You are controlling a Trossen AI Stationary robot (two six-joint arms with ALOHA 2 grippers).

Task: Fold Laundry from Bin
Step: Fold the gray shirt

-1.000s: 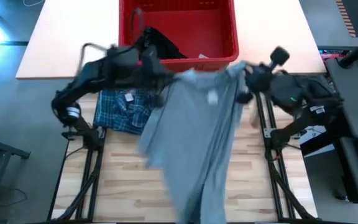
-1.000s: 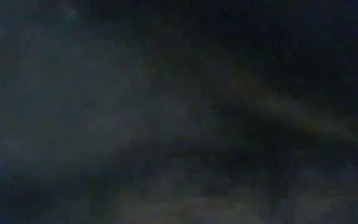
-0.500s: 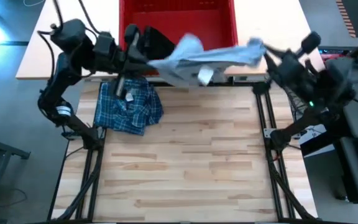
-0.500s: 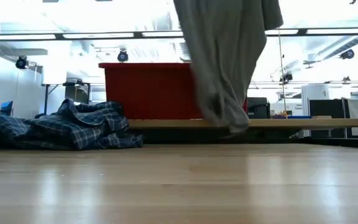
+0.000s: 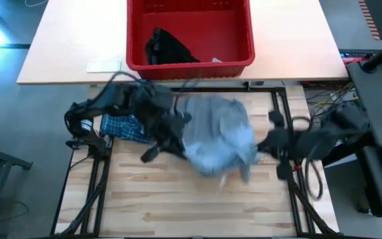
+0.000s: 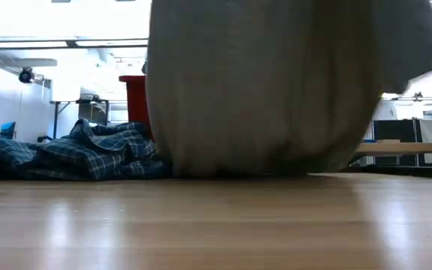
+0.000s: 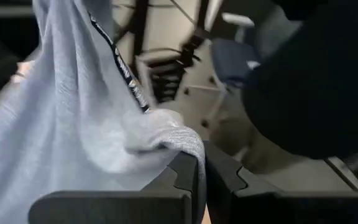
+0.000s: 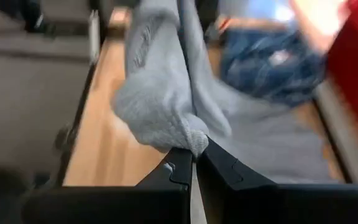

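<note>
High view, blurred: soft grey T-shirt (image 5: 217, 136) apparently bunched, rumpled.

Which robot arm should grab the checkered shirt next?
Probably the left. Its tool is nearer the plaid shirt. The right tool is on the grey T-shirt's far side. Both are shut on that T-shirt.

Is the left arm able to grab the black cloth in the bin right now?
Probably not: its end effector is shut on the grey shirt, away from the bin.
</note>
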